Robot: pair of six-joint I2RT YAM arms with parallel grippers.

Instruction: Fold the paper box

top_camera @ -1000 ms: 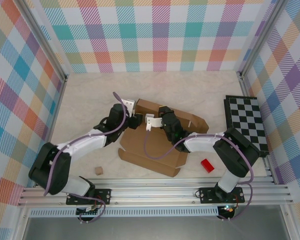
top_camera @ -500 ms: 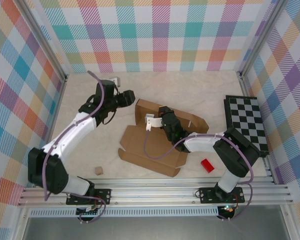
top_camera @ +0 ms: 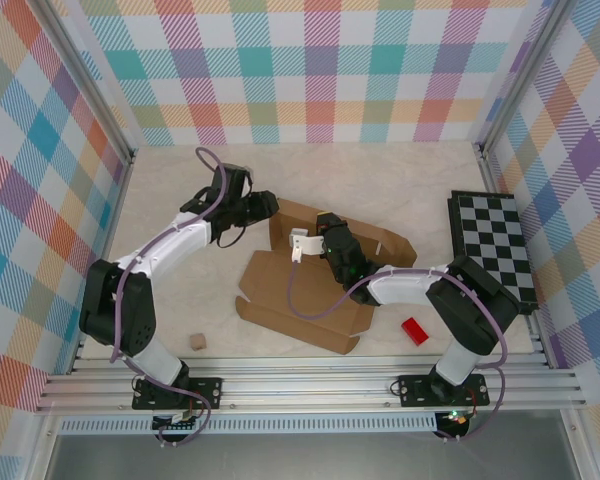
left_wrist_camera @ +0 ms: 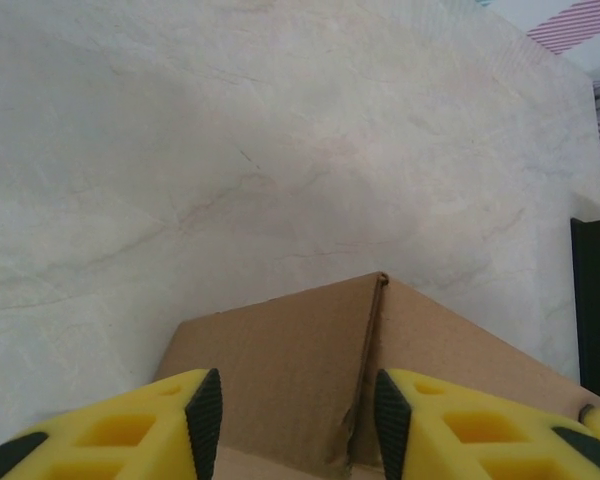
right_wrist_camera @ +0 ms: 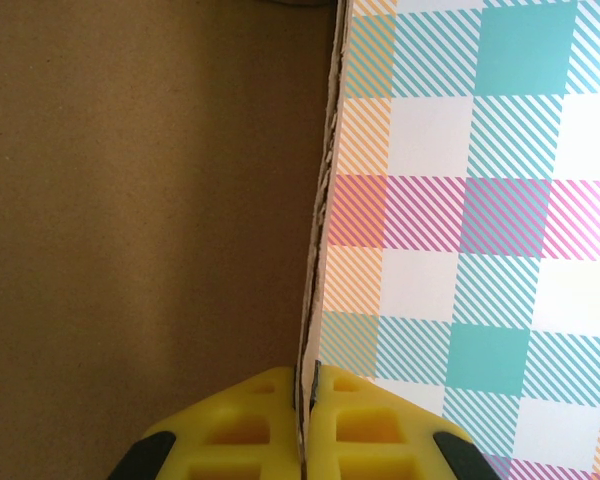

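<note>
Turns left claw (top_camera: 263, 204) beside raised far corner of box (top_camera: 298, 292), mid-tabletop (top_camera: 400, 190), spread astride the fold. Keeps right claw (right_wrist_camera: 308, 385) pinching upright wall edge; likely readies next flap fold.

Pastel plaid walls (top_camera: 320, 70) around a pale marbled floor (top_camera: 400, 180), a black-and-white checkerboard (top_camera: 492, 245) at right.

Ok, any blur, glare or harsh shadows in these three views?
Top external: even light, sharp, only soft shadows under the paper box. Left wrist: slightly soft, no glare. Right wrist: box panel unevenly shaded, plaid wall crisp.
</note>
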